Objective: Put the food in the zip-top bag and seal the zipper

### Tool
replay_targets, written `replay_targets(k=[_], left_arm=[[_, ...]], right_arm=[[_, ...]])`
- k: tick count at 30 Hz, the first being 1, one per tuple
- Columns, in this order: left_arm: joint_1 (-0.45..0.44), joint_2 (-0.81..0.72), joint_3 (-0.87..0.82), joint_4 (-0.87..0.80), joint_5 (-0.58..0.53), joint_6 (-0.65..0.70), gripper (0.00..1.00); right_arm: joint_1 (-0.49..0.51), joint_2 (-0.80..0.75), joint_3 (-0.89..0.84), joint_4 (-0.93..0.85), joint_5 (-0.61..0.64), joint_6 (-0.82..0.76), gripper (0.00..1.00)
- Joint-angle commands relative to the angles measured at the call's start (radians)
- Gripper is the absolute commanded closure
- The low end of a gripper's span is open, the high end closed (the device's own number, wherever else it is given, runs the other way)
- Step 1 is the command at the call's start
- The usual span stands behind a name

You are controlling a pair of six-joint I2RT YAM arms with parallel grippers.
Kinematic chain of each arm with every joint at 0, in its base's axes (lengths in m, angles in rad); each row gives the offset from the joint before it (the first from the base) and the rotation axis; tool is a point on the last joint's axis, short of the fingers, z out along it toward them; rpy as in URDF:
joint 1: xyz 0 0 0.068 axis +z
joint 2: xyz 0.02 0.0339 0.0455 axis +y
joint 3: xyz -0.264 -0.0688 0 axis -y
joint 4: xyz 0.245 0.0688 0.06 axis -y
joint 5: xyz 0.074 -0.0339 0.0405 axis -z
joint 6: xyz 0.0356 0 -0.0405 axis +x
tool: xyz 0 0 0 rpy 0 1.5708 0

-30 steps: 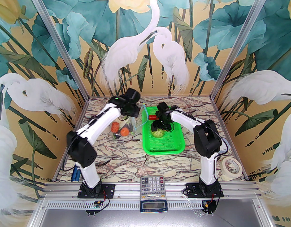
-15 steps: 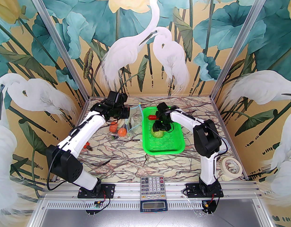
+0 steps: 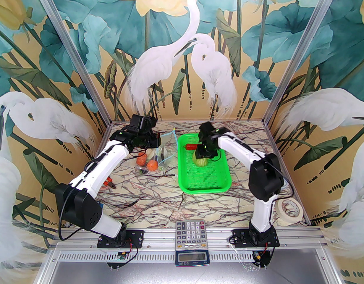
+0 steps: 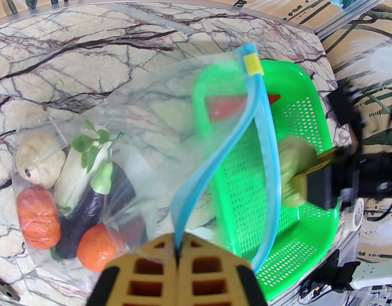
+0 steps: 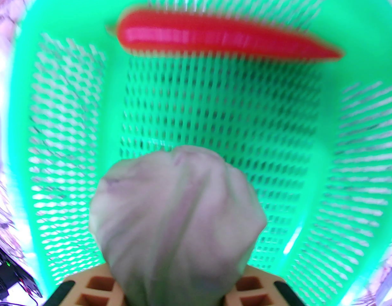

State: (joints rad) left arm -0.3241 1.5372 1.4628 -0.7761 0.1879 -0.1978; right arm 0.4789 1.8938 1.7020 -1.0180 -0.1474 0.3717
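Flagging risk: the cabbage (image 5: 176, 215) slipping from a shallow pinch in transit, or snagging the sagging zipper (image 4: 267, 139) and collapsing the mouth of the zip-top bag (image 4: 145, 113). At lower centre, the right gripper (image 5: 180, 282) is clasping the cabbage, half-spread, inside the green basket (image 4: 297, 107). The left gripper (image 4: 177, 260) is pinching the zipper, fully clenched.

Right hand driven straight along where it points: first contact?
Probably the green basket's mesh floor, touched by the cabbage the right hand grips; the red chili lies beyond. Depth unclear.
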Motion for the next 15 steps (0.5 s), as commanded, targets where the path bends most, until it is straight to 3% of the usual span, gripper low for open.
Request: replay_targets(k=[1,7,15], left_arm=[[0.013,-0.016,0.009,0.027,0.040,-0.013,1.00],[0.021,-0.015,0.014,0.037,0.058,-0.027,1.00],[0.035,-0.020,0.014,0.067,0.098,-0.064,1.00]], right_arm=[[0.001,-0.074,0.119,-0.053,0.031,-0.007,0.70],[0.014,-0.083,0.292,-0.036,-0.127,-0.006,0.70],[0.093,-0.059,0.354,0.127,-0.351,0.051,0.70]])
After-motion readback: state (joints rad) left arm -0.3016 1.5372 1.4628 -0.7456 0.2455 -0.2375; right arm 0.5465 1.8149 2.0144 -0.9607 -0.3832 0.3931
